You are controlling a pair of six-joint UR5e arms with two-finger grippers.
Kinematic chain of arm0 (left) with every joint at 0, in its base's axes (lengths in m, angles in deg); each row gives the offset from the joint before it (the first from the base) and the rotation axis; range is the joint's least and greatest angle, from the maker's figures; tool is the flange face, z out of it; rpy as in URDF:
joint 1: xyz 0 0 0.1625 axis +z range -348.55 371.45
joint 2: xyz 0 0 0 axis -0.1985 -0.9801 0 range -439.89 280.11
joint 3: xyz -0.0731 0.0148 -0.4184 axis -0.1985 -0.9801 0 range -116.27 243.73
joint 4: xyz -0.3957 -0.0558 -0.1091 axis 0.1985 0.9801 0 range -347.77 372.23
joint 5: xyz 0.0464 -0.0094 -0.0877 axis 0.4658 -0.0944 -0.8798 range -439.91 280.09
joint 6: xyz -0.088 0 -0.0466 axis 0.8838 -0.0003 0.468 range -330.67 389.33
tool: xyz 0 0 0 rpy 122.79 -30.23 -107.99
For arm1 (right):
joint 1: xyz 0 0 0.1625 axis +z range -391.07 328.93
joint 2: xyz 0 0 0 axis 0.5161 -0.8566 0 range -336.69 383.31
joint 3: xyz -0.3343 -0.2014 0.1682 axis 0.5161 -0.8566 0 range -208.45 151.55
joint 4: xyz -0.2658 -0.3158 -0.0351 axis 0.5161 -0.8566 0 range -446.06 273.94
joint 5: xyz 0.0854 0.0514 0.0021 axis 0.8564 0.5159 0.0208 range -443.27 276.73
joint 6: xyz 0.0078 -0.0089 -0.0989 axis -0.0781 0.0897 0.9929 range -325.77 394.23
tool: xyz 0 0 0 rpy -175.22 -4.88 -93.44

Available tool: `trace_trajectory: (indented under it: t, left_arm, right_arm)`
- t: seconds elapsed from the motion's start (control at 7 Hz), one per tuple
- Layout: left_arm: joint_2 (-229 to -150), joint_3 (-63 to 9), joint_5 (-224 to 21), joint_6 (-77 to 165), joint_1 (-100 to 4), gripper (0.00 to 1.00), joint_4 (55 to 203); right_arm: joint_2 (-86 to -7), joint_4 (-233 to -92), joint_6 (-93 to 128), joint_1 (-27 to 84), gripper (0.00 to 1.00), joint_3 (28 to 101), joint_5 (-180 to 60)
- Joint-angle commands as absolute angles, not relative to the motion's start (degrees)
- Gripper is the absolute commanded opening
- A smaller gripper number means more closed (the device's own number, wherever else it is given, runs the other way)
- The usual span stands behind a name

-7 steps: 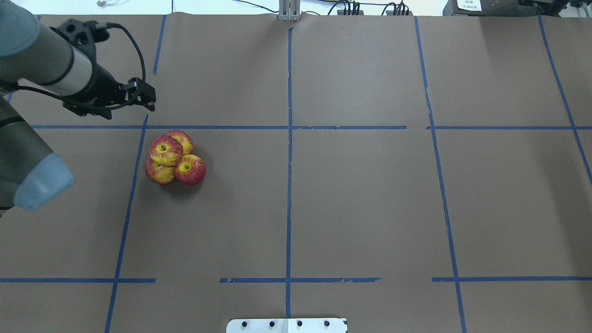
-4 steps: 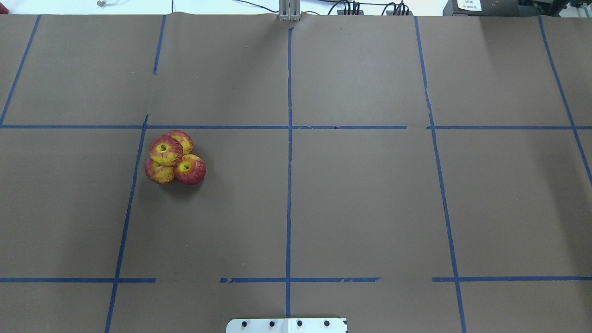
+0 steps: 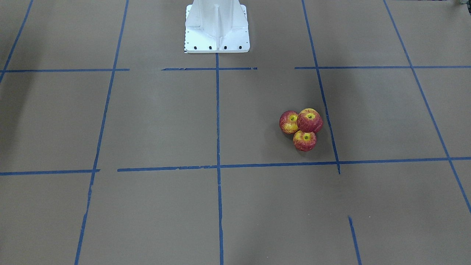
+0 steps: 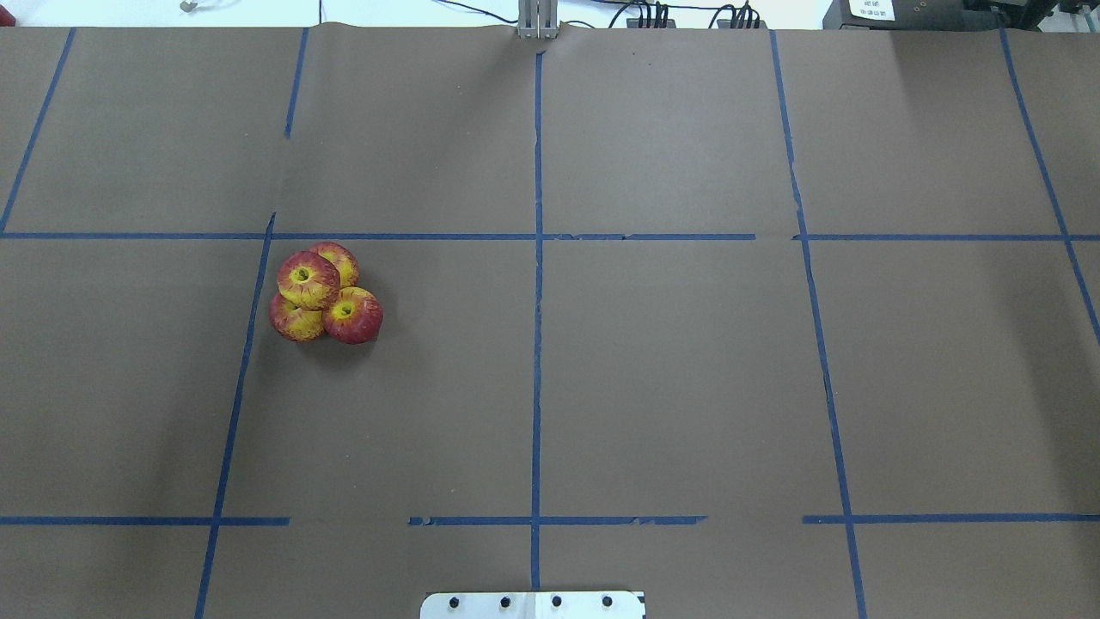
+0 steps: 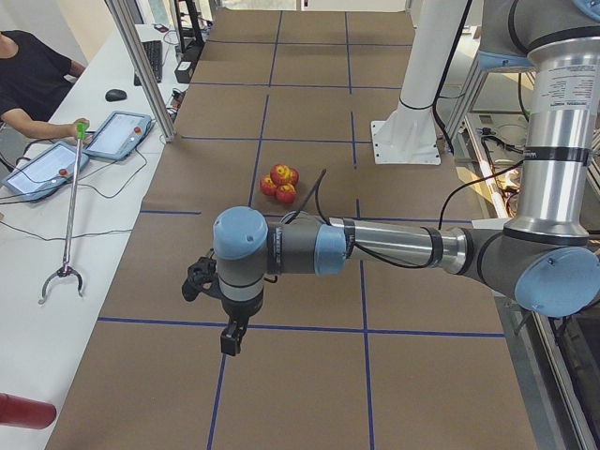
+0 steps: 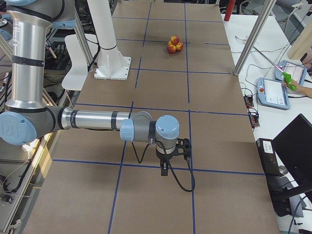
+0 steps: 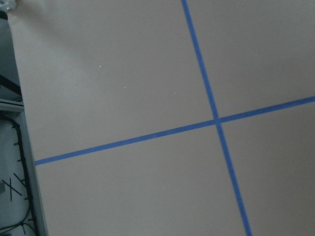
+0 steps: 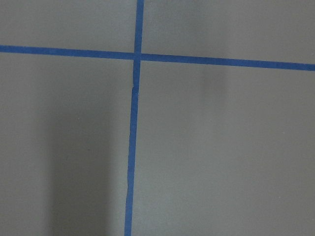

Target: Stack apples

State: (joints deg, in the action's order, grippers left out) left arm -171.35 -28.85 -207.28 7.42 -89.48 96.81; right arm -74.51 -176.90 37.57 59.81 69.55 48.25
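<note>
Apples: We see four red and yellow apples (image 4: 351,316) in one tight little pile. They sit on the robot's left side of the table (image 4: 670,361), about halfway between the near edge and the far edge.
Pile: Three apples sit on the brown paper and touch each other. The top apple (image 4: 308,278) rests on them with its yellow dimple facing up. From across the table we can only see three; the fourth is hidden behind the others.
Tape: The pile is just to the right of one of the blue tape lines (image 4: 258,284), seen from behind the robot. Another line runs along just past its far side.
Left claw: The left claw (image 5: 229,343) hangs pointing down over the paper at the table's left end, well apart from the apples. We cannot tell if its fingers are apart or together.
Right claw: The right claw (image 6: 165,169) hangs pointing down at the table's right end, very far from the pile. We cannot tell how its fingers stand either.
Wrist views: Both show brown paper and crossing blue tape; the left one also shows the table's edge and a metal frame with cables beyond it.
Robot base: The white base (image 3: 217,27) stands at the middle of the table's near edge.
Side desk: A person (image 5: 26,80) in a black shirt sits past the far edge.
</note>
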Motion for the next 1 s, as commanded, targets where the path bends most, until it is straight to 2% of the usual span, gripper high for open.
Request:
trace_trajectory:
  t: [0.0,0.86]
  left_arm:
    - [-171.3,-28.1,-209.4,7.0,-90.7,1.0,93.1]
    - [-169.4,-28.7,-211.5,10.0,-88.5,1.0,93.9]
  right_arm:
    - [-74.5,-176.9,37.6,59.8,1.0,69.6,48.3]
    - [-74.5,-176.9,37.6,59.8,1.0,69.6,48.3]
